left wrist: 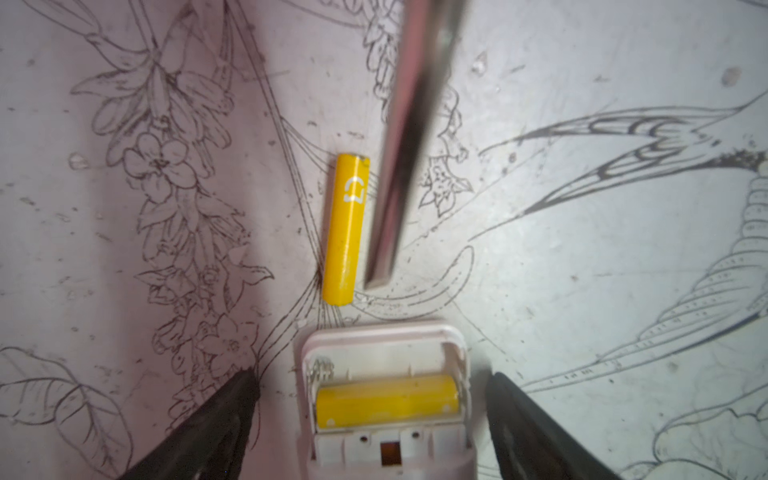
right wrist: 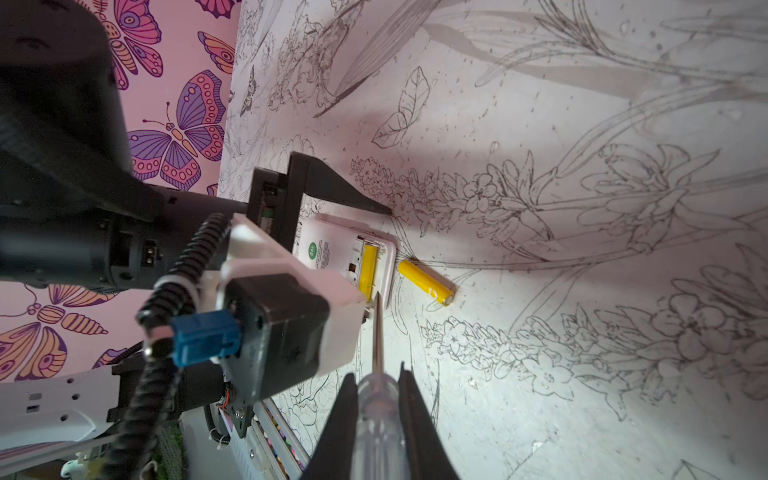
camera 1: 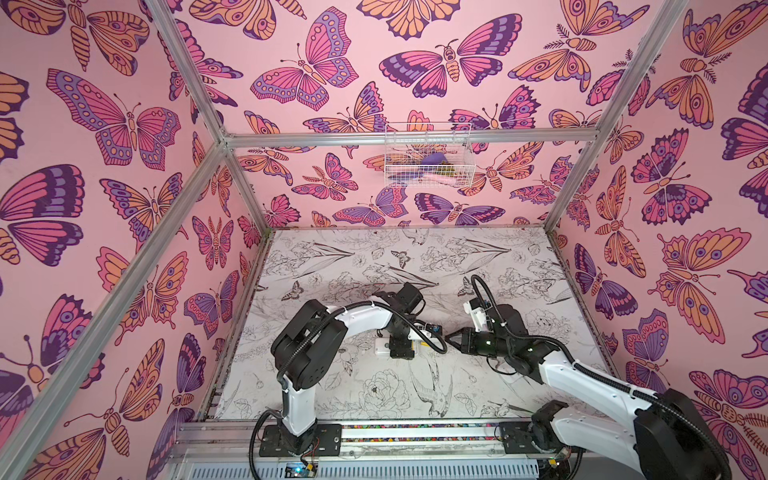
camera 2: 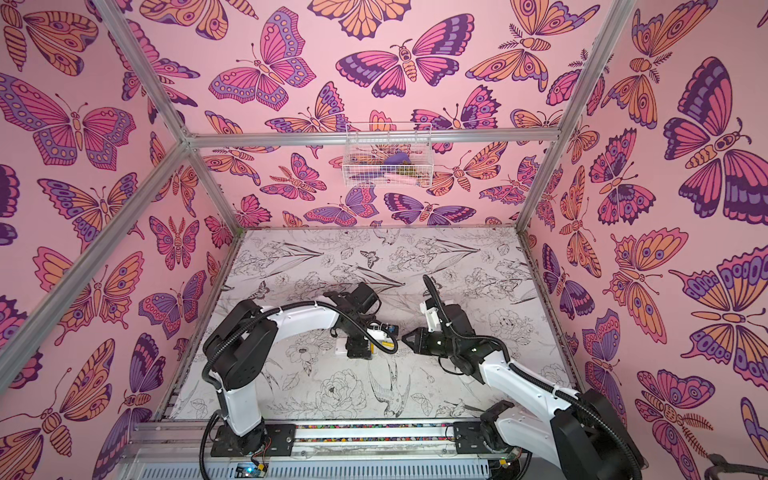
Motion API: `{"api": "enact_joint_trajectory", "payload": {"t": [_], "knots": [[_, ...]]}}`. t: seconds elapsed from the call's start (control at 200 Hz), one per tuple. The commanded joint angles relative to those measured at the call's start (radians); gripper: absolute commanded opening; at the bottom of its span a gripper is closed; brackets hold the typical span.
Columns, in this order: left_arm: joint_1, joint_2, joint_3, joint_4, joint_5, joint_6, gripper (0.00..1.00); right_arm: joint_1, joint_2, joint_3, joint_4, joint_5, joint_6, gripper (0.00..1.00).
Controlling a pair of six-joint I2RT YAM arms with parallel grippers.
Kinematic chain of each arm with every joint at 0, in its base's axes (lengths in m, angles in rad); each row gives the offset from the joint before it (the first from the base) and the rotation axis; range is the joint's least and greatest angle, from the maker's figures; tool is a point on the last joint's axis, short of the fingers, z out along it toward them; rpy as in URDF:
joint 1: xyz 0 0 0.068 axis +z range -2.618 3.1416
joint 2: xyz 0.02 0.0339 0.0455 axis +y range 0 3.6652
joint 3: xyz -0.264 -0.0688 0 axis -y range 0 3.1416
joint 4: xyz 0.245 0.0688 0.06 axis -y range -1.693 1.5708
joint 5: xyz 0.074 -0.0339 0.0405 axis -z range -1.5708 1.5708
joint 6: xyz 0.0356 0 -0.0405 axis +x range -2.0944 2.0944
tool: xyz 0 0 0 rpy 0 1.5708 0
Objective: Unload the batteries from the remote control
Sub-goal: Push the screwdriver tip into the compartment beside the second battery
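My left jaws stand wide astride the remote control (left wrist: 444,449), right jaws clamp the screwdriver (right wrist: 378,399), tip just right of the seated yellow battery (left wrist: 386,401) lying near-to-far; loose battery (left wrist: 345,228) rests on the surface (left wrist: 582,291) rightward.

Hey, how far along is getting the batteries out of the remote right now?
Done: the remote has its compartment open, and one yellow battery lies out on the table beside it. In hand: the right hand is shut on the screwdriver, its tip close to the remote's open end, while the open left hand straddles the remote. Left: a second yellow battery sits in the compartment.
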Motion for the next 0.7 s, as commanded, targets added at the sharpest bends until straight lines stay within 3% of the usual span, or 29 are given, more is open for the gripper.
{"api": "enact_joint_trajectory", "payload": {"t": [0.0,0.697], "knots": [[-0.013,0.031,-0.049,-0.012,-0.038,-0.008,0.87,-0.008,0.008,0.011,0.056,-0.04,0.012,0.0],[-0.031,0.008,-0.097,0.044,-0.074,-0.013,0.67,-0.019,0.211,-0.016,0.301,-0.151,0.057,0.0]]}}
